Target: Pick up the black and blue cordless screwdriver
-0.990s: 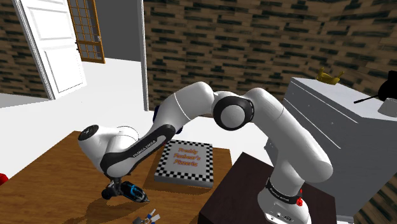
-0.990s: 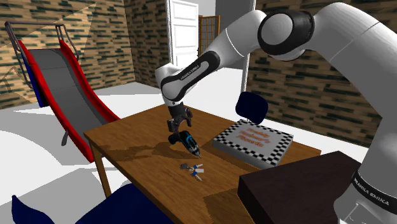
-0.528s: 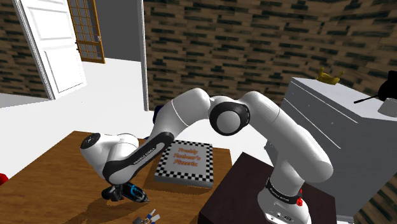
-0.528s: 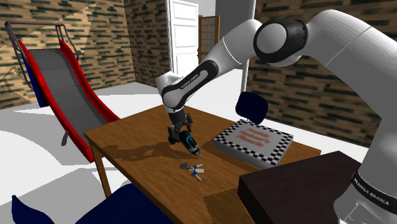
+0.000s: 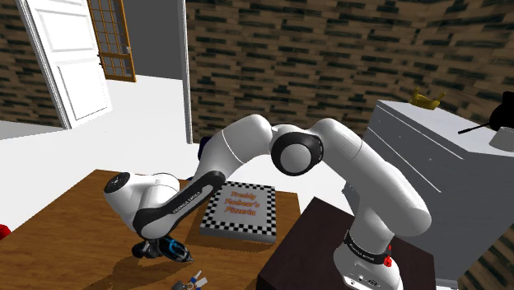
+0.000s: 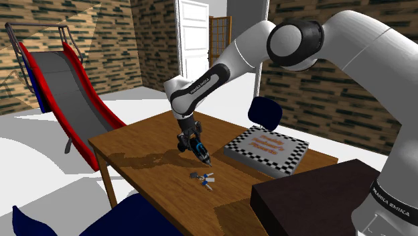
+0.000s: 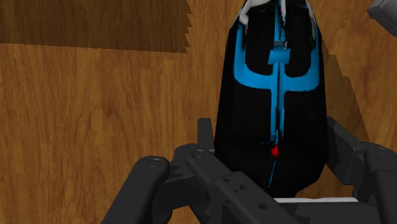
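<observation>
Claw [image 7: 268,126]: fingers clamped on both flanks of black-and-blue screwdriver [image 7: 273,76].
Screwdriver: between claw fingers, lying on wooden worktop [image 7: 95,127], not yet lifted.
Done, judged: approach, grip.
Left: raise clear of worktop.
Count: one screwdriver; one key bunch [image 6: 202,178] near claw; one checkered flat box [image 6: 268,149] farther off.

Black and blue cordless screwdriver [image 6: 199,151] lies on the brown wooden table [image 6: 134,144], between the fingers of the black two-finger gripper [image 6: 188,139], touching both. Small bunch of blue and silver keys [image 6: 202,178] on table, just in front of it in second exterior view. Flat checker-edged box [image 6: 266,149] on table to that view's right. Dark blue chair [image 6: 264,112] behind box.
</observation>
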